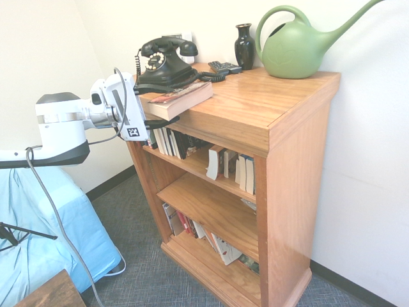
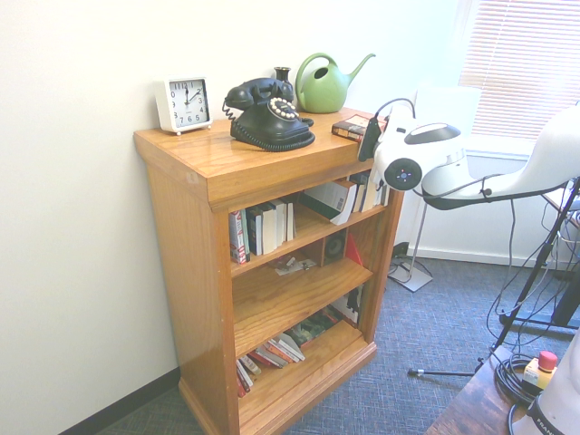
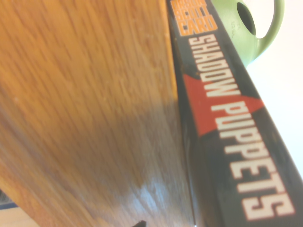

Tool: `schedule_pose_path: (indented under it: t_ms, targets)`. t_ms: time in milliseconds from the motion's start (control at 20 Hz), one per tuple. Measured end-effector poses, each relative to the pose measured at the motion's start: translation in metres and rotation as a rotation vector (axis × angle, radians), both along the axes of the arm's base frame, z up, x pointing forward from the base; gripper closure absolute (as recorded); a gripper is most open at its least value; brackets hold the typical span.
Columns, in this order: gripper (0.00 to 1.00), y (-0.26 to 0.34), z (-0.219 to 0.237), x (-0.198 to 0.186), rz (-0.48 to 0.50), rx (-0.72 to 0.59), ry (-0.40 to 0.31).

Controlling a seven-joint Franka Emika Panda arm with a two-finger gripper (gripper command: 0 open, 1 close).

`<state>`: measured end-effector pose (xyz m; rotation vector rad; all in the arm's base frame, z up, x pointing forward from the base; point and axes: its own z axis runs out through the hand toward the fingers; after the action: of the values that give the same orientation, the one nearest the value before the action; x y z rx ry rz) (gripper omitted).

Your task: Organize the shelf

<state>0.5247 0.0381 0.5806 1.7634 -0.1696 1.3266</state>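
The shelf (image 1: pixel 255 109) is an orange-brown bookcase with three open tiers, the upper and lower of which hold rows of books. A thick book (image 1: pixel 177 100) lies flat on its top at the front corner, one end jutting over the edge. My gripper (image 1: pixel 156 109) is at that end, open, with one dark finger under the book and the book's end between the jaws. From the other side, the gripper (image 2: pixel 368 136) meets the book (image 2: pixel 349 127) at the top's right corner. Up close in the wrist view, the dark spine (image 3: pixel 227 123) reads "SHADOW PUPPETS" beside the wooden top (image 3: pixel 85 94).
On the top stand a black rotary phone (image 1: pixel 165 61), a black vase (image 1: pixel 244 46), a green watering can (image 1: pixel 297 48), a remote (image 1: pixel 223 66) and a white clock (image 2: pixel 184 103). A blue-covered piece of furniture (image 1: pixel 38 236) sits beside the shelf, under the arm.
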Motion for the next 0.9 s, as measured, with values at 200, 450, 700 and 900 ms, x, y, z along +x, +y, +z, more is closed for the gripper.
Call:
schedule_pose_path:
  t_ms: [200, 450, 700, 900]
  targets:
    - [1.00, 0.0001, 0.0012, 0.0003, 0.000, 0.000, -0.002]
    - [1.00, 0.0001, 0.0011, 0.0007, 0.000, 0.000, -0.002]
    - [1.00, -0.0004, -0.0027, 0.0026, 0.000, 0.000, 0.006]
    - [1.00, -0.0020, -0.0038, 0.0036, -0.001, 0.004, 0.008]
